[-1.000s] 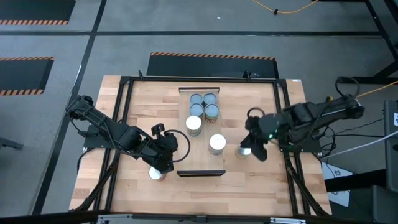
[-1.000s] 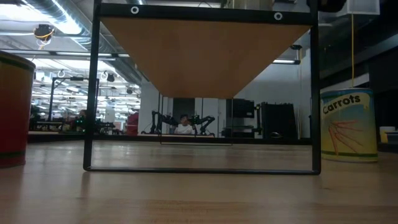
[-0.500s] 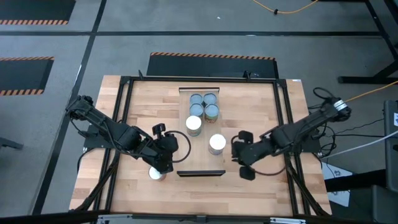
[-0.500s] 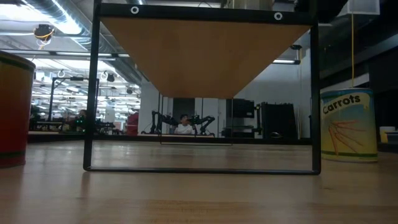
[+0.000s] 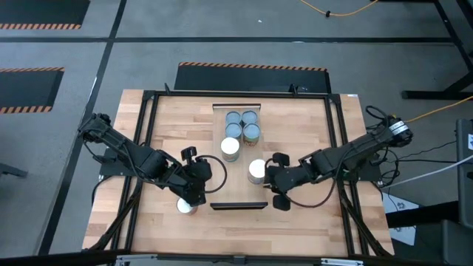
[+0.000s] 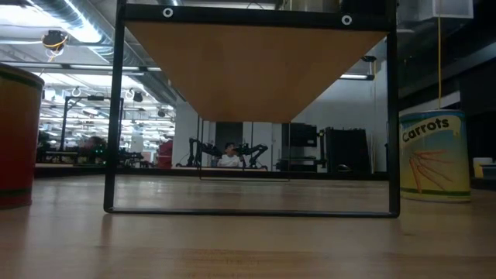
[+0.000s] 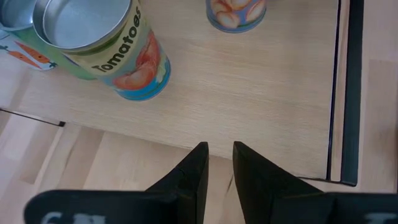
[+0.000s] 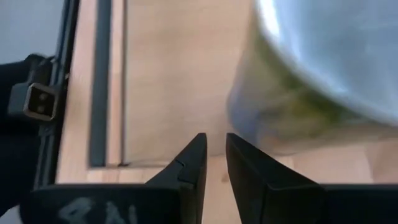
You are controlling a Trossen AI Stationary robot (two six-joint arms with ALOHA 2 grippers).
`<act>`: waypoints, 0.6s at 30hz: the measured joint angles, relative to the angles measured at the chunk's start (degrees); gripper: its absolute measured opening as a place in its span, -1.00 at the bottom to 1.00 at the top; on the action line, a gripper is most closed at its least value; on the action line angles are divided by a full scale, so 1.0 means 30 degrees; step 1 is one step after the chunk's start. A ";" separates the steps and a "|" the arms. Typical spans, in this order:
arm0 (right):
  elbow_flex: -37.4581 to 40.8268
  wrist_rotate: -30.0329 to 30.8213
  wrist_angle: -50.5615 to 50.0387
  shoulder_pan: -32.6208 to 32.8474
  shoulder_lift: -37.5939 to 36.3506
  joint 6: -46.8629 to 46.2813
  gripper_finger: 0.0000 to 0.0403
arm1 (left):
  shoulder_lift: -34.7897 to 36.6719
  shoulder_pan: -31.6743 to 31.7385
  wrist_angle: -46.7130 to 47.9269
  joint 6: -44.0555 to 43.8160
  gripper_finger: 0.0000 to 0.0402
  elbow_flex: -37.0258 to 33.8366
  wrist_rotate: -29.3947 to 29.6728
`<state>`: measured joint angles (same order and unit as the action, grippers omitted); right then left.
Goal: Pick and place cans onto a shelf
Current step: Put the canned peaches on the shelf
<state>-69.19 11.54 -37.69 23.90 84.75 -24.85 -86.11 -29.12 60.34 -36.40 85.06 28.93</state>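
Note:
The shelf [image 5: 240,188] is a pale board with a dark lip at each short end, and it holds several cans. The nearest one is a white-topped can [image 5: 257,170] with a green label [image 8: 292,118]. A Tomatoes can [image 7: 106,50] stands farther along the shelf. My right gripper [image 5: 270,179] is shut and empty at the shelf's right edge, just beside the white-topped can [image 8: 215,140]. My left gripper [image 5: 201,185] is shut and empty left of the shelf [image 7: 220,149]. One more can [image 5: 186,207] stands on the table on the near side of my left gripper.
In the low view a Carrots can [image 6: 434,155] stands on the table at the right and a red can [image 6: 15,136] at the left edge. A black frame [image 5: 148,148] runs round the tabletop. The shelf's near part [image 7: 261,93] is bare.
My right gripper has gone toward the table's left edge and slightly toward its near edge, up to the shelf's right side next to the white-topped can. Its arm has stretched out low across the table. The cans have kept their places.

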 joint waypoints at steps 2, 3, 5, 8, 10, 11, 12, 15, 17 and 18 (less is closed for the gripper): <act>0.0000 0.0275 0.0202 -0.0258 0.0000 0.0052 -0.67 | 0.0000 0.0000 0.0000 0.0000 -0.67 0.0000 0.0000; 0.0000 0.0290 0.0255 -0.0421 0.0000 0.0213 -0.67 | 0.0000 0.0000 0.0000 0.0000 -0.67 0.0000 0.0000; 0.0000 0.0299 0.0233 -0.0730 0.0000 0.0442 -0.67 | 0.0000 0.0000 0.0000 0.0000 -0.67 0.0007 -0.0007; 0.0000 0.0321 0.0240 -0.1251 0.0000 0.0528 -0.67 | 0.0000 0.0000 0.0000 0.0000 -0.67 0.0000 -0.0007; 0.0000 0.0646 0.0233 -0.1593 0.0000 0.0786 -0.67 | 0.0000 0.0000 0.0000 0.0000 -0.67 0.0002 -0.0007; 0.0000 0.0868 0.0240 -0.1763 0.0000 0.0909 -0.67 | 0.0000 0.0000 0.0000 0.0000 -0.67 0.0000 -0.0007; 0.0000 0.1127 0.0236 -0.1935 0.0000 0.0983 -0.67 | 0.0000 0.0000 0.0000 0.0000 -0.67 0.0000 -0.0007; 0.0000 0.1783 0.0233 -0.2482 0.0000 0.0982 -0.67 | 0.0000 0.0000 0.0000 0.0000 -0.67 0.0000 -0.0007; 0.0000 0.1845 0.0233 -0.2867 0.0000 0.1097 -0.67 | 0.0000 0.0000 0.0000 0.0000 -0.67 0.0001 -0.0007; 0.0000 0.1845 0.0233 -0.3054 0.0000 0.1253 -0.67 | 0.0000 0.0000 0.0000 0.0000 -0.67 0.0000 -0.0007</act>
<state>-69.19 17.08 -36.99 14.74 84.75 -21.09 -86.11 -29.12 60.34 -36.40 85.06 28.91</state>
